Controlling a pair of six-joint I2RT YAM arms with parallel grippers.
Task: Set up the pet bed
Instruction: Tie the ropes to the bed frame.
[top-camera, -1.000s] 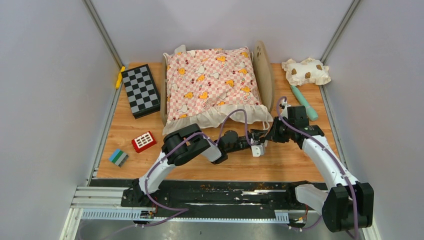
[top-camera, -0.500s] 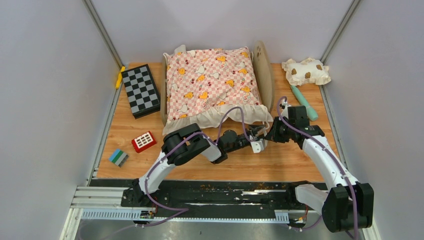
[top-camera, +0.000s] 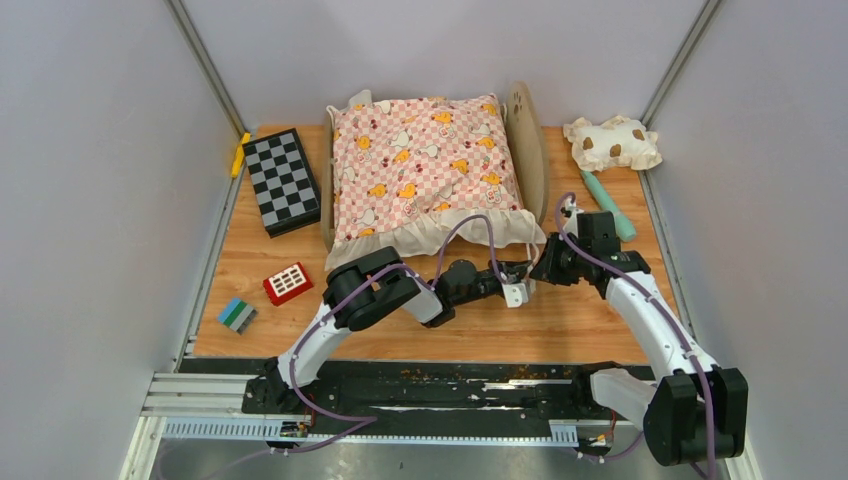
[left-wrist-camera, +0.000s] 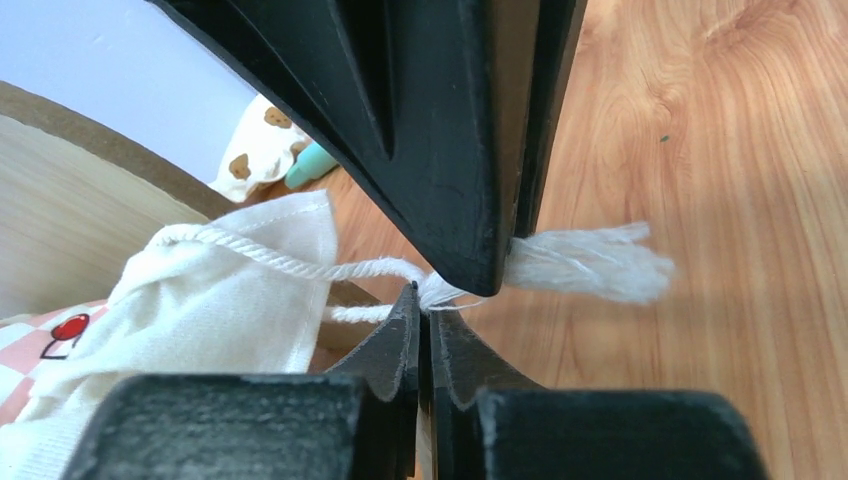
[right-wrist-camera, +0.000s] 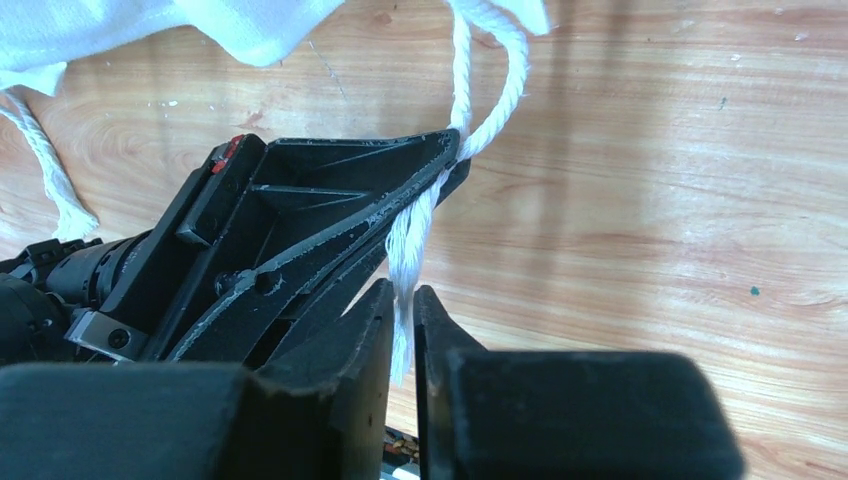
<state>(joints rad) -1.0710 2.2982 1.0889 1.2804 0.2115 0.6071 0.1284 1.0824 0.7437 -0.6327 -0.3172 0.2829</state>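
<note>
The pet bed (top-camera: 527, 150) stands at the back of the table, its light-wood headboard (left-wrist-camera: 60, 200) on the right. The pink checkered cushion (top-camera: 425, 165) covers its base. A white tie cord (right-wrist-camera: 490, 110) hangs from the cushion's near right corner (left-wrist-camera: 230, 290). My left gripper (top-camera: 520, 284) is shut, its tips (left-wrist-camera: 425, 305) pinching that cord just off the corner. My right gripper (top-camera: 541, 268) meets it tip to tip. Its jaws (right-wrist-camera: 403, 310) stand nearly closed around the cord's frayed end (left-wrist-camera: 590, 262).
A spotted cream pillow (top-camera: 612, 142) and a teal stick (top-camera: 608, 204) lie at the back right. Left of the bed are a checkerboard box (top-camera: 281, 180), a yellow piece (top-camera: 240, 153), a red block (top-camera: 288, 283) and a small striped block (top-camera: 237, 314).
My left gripper has edged toward the bed and closed on the cord right beside the right gripper's tips. The right arm has barely moved.
</note>
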